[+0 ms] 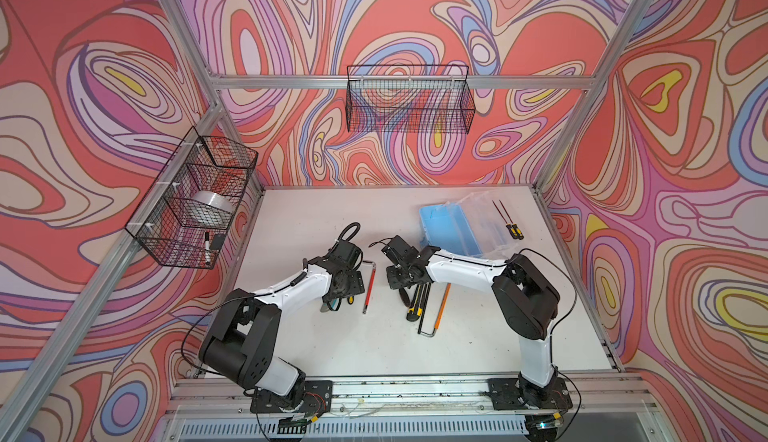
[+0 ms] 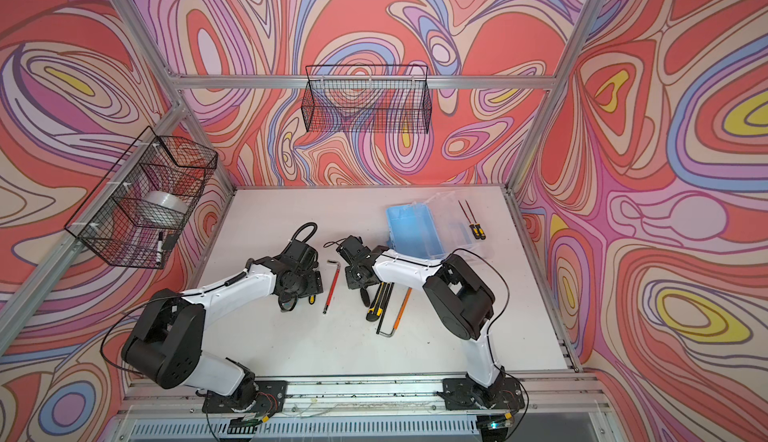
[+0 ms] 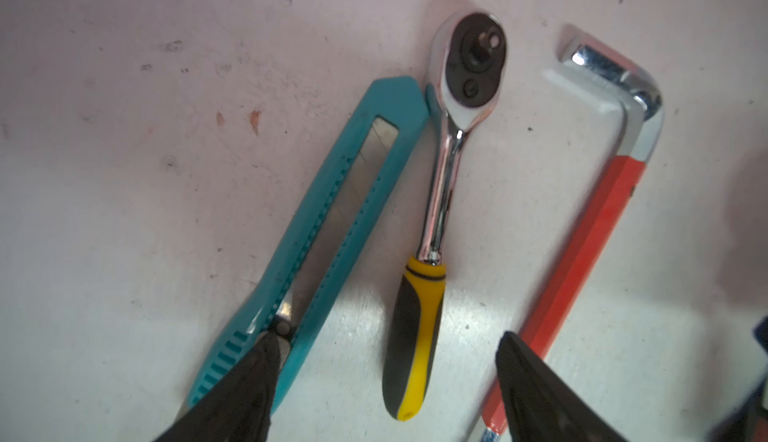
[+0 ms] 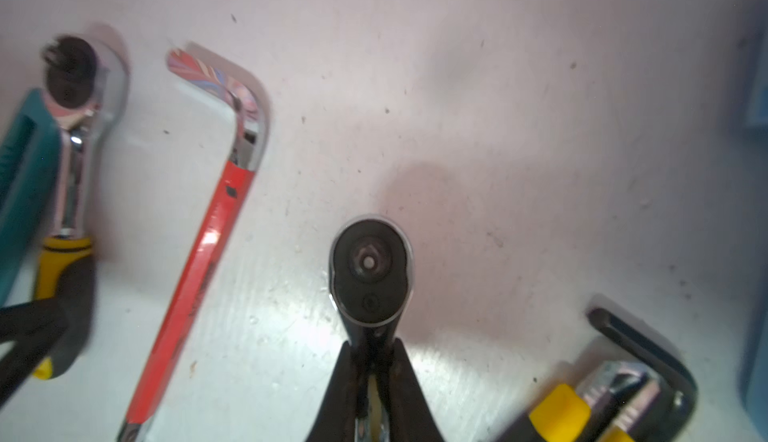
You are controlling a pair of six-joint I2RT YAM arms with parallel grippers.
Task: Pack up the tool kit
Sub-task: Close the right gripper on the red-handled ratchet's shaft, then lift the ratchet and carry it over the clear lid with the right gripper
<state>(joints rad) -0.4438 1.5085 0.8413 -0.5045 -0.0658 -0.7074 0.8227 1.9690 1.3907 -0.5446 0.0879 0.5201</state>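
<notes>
Only the wrist views show the jaws: the left jaws gape, empty, over a yellow-handled ratchet (image 3: 432, 195) beside a teal cutter (image 3: 332, 228); the right jaws pinch the neck of a 2nd ratchet (image 4: 370, 269). Both top views place these front-left of the open blue case (image 1: 446, 228).

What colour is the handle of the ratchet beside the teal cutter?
Ratchet handle: yellow and black, clearest in the left wrist view.
</notes>
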